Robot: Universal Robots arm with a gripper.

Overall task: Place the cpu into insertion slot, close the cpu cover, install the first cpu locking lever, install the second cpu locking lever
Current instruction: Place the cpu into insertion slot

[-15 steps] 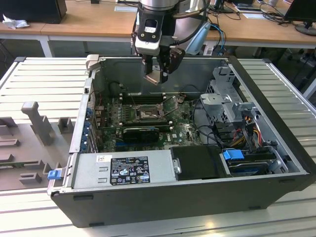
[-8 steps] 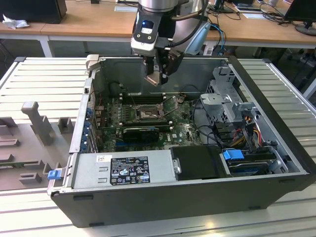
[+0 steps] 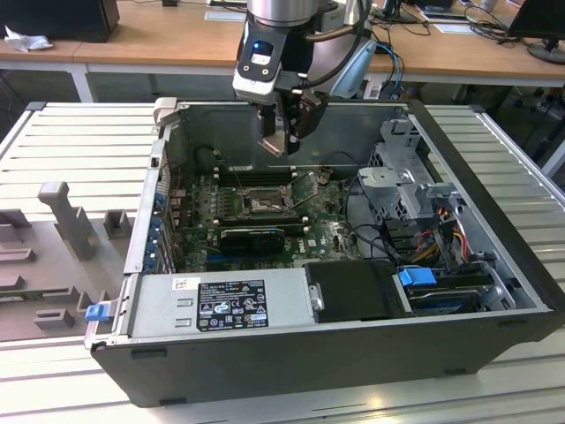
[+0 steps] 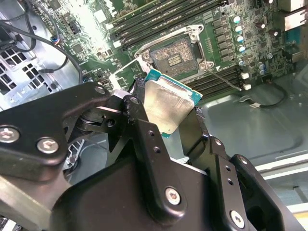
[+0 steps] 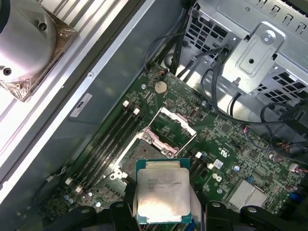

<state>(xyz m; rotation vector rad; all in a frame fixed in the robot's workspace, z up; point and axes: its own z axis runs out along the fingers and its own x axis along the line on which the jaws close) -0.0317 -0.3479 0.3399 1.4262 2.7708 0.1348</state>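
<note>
My gripper [image 3: 284, 140] hangs above the motherboard inside the open computer case [image 3: 494, 221], shut on the cpu [image 4: 166, 108], a flat square chip with a silvery top and teal edge. In the first wrist view the cpu [image 5: 161, 195] sits between the black fingers [image 5: 120, 211]. Just below and beyond it lies the insertion slot [image 4: 174, 52], its grey pin field uncovered; the cpu hides part of the insertion slot [image 5: 137, 156] in the first wrist view. The cpu cover [image 5: 174, 126] is swung open beside the socket. A thin metal lever [image 4: 224, 79] sticks out past the socket frame.
Long black memory slots [image 3: 252, 175] run behind the socket and a black graphics card [image 3: 252, 237] lies in front. A power supply [image 3: 221, 300] fills the near side, with a drive cage [image 3: 402, 172] and cables on the exterior view's right. A grey fixture tray [image 3: 53, 238] lies outside.
</note>
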